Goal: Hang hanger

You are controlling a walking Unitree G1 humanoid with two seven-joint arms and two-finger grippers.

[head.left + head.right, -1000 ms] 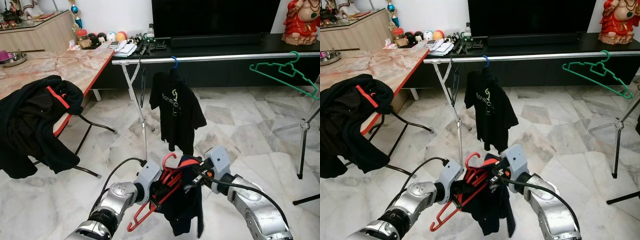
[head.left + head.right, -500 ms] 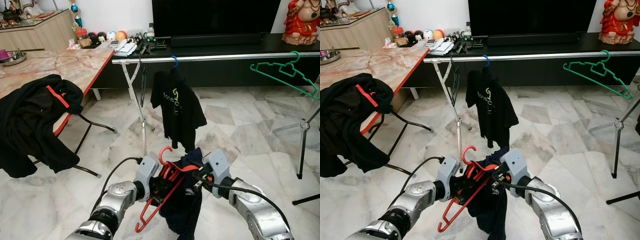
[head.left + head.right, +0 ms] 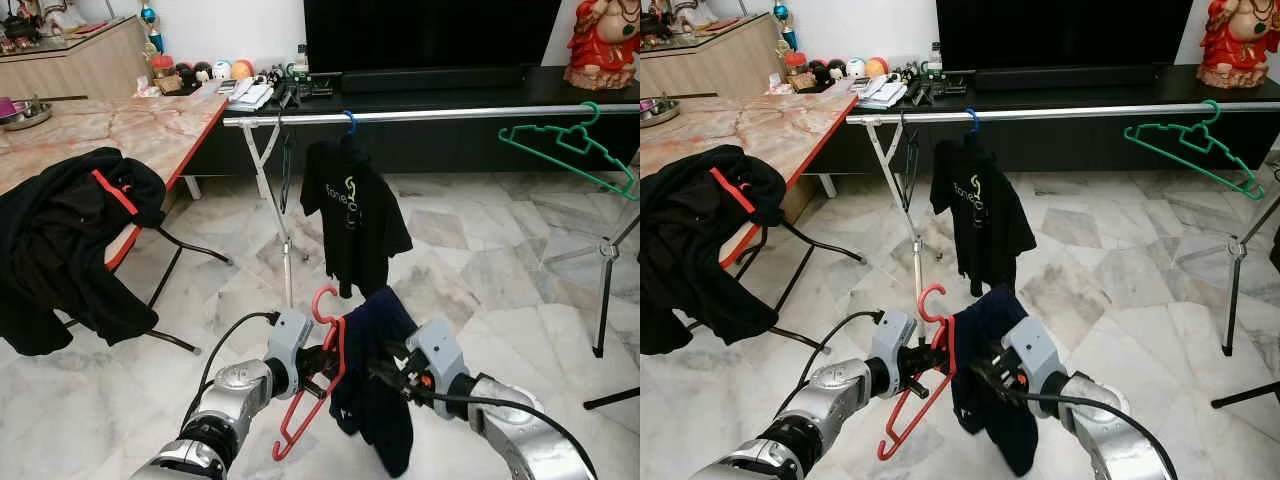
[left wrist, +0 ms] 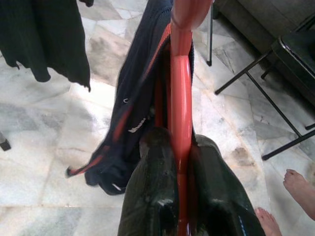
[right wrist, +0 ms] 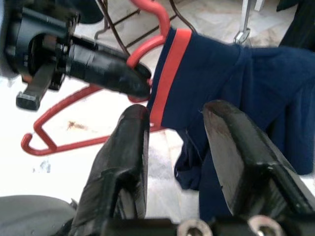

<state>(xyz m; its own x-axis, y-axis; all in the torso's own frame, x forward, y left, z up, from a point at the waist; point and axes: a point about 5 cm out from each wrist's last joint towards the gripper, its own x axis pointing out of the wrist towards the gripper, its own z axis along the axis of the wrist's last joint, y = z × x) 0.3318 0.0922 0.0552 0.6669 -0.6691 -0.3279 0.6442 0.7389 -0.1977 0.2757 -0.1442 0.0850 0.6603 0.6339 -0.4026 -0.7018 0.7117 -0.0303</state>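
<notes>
A red plastic hanger (image 3: 312, 385) hangs tilted, low over the marble floor, its hook (image 3: 322, 299) pointing up. My left gripper (image 3: 318, 362) is shut on its neck; in the left wrist view the hanger (image 4: 180, 103) runs between the two black fingers (image 4: 153, 189). A navy shirt with a red collar (image 3: 372, 375) drapes from the hanger's right shoulder. My right gripper (image 3: 386, 372) is at the shirt's front, fingers (image 5: 127, 147) apart, with the collar (image 5: 170, 73) just beyond the tips. The silver clothes rail (image 3: 440, 115) stands ahead across the room.
A black printed T-shirt (image 3: 352, 215) hangs on the rail by a blue hook, and a green hanger (image 3: 570, 145) hangs further right. The rack's legs (image 3: 285, 250) stand ahead. Left is a marble table (image 3: 110, 130) with black clothes (image 3: 70, 240) piled on its near end. A person's bare feet (image 4: 300, 189) are nearby.
The hanger has swung more upright and risen slightly in my left gripper. The navy shirt now hangs from its right shoulder. My right gripper has let go and drawn back lower right.
</notes>
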